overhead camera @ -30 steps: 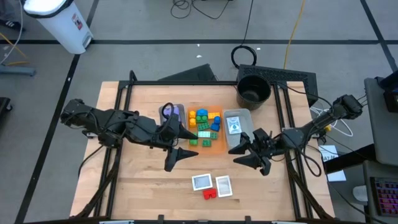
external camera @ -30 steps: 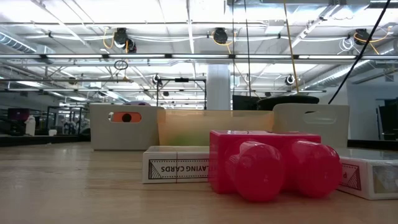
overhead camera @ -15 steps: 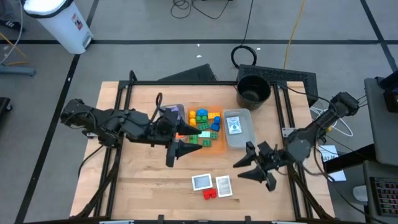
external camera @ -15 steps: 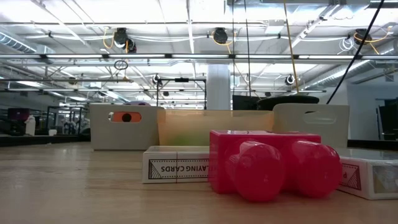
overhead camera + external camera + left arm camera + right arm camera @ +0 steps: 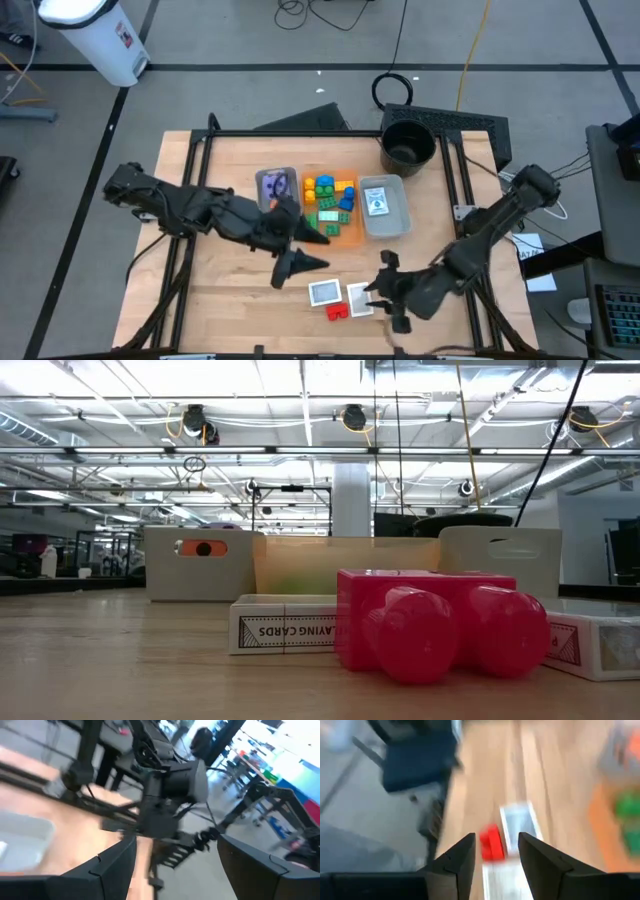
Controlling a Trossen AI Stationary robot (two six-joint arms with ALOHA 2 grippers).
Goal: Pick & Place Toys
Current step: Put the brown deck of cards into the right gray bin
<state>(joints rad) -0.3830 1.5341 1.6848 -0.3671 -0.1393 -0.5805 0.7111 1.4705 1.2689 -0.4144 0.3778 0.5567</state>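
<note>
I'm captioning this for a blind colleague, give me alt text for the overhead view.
Seen from above, the right gripper reaches toward a red brick and two cards near the front edge of the wooden table. The left gripper hovers open just in front of the three trays, which hold sorted toys.

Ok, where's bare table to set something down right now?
Free: the right side of the table, between the grey tray and the edge, and the strip in front of the bucket. Crowded: the middle, where the left gripper hangs by the orange tray, and the near edge, where the right gripper is beside the cards and red brick.
</note>
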